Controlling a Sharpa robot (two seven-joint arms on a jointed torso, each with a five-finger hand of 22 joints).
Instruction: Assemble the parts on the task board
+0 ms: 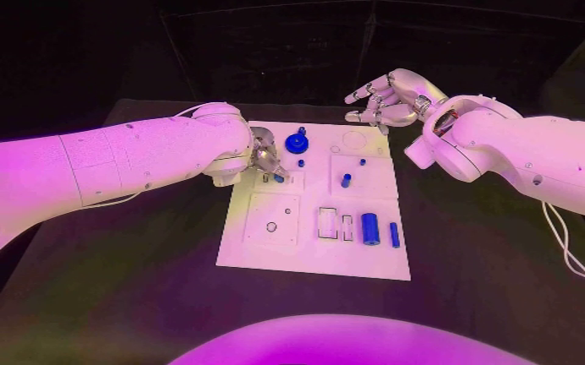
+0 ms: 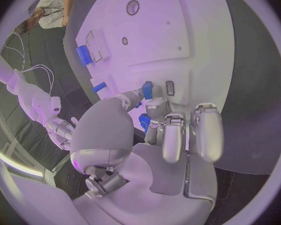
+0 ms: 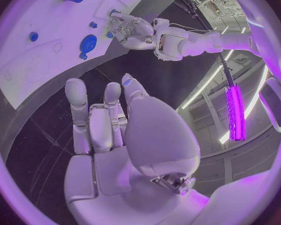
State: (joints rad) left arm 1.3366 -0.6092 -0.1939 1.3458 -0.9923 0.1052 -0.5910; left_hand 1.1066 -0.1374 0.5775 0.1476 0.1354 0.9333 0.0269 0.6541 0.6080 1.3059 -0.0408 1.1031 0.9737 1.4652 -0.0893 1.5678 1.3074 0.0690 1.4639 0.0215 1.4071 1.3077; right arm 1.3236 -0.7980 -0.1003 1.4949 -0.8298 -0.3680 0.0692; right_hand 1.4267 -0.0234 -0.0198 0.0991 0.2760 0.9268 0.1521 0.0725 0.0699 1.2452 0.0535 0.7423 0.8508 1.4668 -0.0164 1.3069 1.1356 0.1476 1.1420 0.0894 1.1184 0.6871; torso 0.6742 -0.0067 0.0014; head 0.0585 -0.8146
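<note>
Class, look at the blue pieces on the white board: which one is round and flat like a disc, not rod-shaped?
The blue disc near the board's far edge, beside the left hand. The other blue pieces are pegs or cylinders.

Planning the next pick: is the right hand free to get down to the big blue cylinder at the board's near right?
Probably yes. The right hand hovers off the task board's far edge holding nothing, and the big blue cylinder lies uncovered with only a thin blue pin beside it. The left hand works elsewhere.

Robotics lab or demo hall, black desk (image 1: 146, 280) under coloured light, long ceiling strip lights (image 3: 206, 87), glowing magenta light bar (image 3: 235, 112)
</note>
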